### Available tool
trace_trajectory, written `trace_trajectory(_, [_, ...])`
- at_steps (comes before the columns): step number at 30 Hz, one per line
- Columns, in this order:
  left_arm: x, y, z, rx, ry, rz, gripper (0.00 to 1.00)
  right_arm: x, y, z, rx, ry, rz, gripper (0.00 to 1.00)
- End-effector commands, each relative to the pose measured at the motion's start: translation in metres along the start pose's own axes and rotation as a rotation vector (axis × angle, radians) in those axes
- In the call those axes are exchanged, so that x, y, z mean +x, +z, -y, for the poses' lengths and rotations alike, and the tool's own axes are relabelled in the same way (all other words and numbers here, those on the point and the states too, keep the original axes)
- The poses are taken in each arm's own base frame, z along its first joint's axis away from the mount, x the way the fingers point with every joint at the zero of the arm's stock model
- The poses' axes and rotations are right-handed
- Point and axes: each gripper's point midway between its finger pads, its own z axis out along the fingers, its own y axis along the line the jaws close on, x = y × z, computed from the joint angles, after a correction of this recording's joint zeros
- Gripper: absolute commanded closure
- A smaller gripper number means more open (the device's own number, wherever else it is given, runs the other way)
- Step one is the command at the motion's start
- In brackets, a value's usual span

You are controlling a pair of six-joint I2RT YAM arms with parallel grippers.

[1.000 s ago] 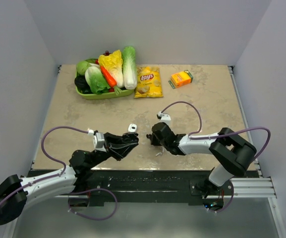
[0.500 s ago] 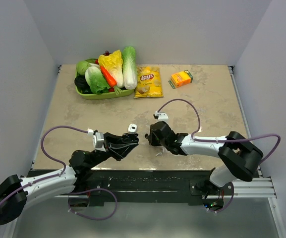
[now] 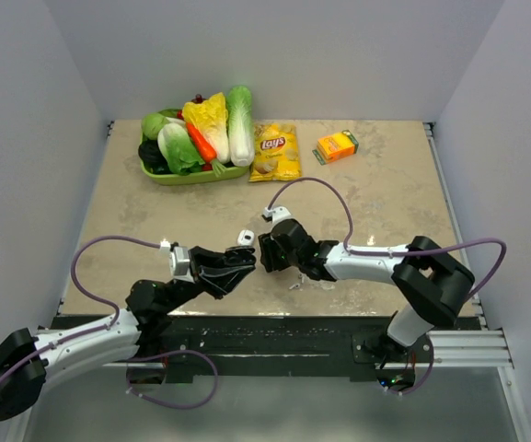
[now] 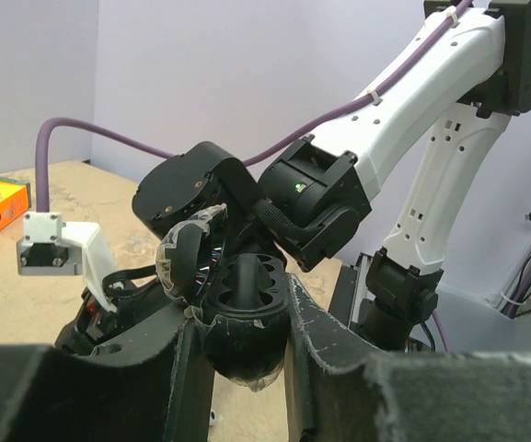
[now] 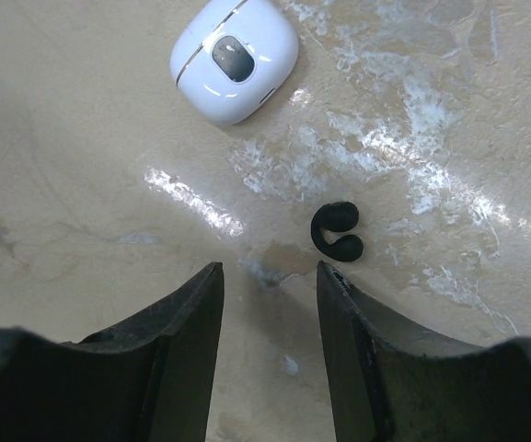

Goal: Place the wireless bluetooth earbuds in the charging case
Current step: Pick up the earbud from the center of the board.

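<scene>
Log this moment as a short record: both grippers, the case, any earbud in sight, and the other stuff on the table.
left gripper: shut on the open charging case
right gripper: open, empty, over the table
earbud: one black piece on the table, ungripped
second earbud: not visible
white pod: on the table, apart from the earbud
far side: vegetable tray, chip bag, orange box

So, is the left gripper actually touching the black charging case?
Touching. The left wrist view shows the black charging case, lid open, clamped in the left gripper, with both jaws pressed flat against its sides.
</scene>
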Motion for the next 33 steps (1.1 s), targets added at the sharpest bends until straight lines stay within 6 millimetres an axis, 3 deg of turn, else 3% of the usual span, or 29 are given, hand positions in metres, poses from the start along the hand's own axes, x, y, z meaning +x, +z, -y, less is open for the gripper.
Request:
trace_trajectory(1, [0.022,-0.018,-0.006,-0.018,0.007,-0.036,1.00,-0.021,0.002,-0.015,-0.049,-0.058,0.038,0.52])
trace_trajectory(17, [0.025,-0.019,-0.006,-0.019,0.004,-0.044,1.00,-0.019,0.020,-0.004,0.026,-0.074,0.022,0.53])
trace_trajectory(23, [0.026,-0.021,-0.007,-0.022,0.002,-0.046,1.00,-0.017,0.019,0.005,0.065,-0.069,0.029,0.53])
trace_trajectory(33, [0.026,-0.021,-0.007,-0.023,0.000,-0.044,1.00,-0.031,0.013,0.006,0.078,-0.076,0.072,0.52])
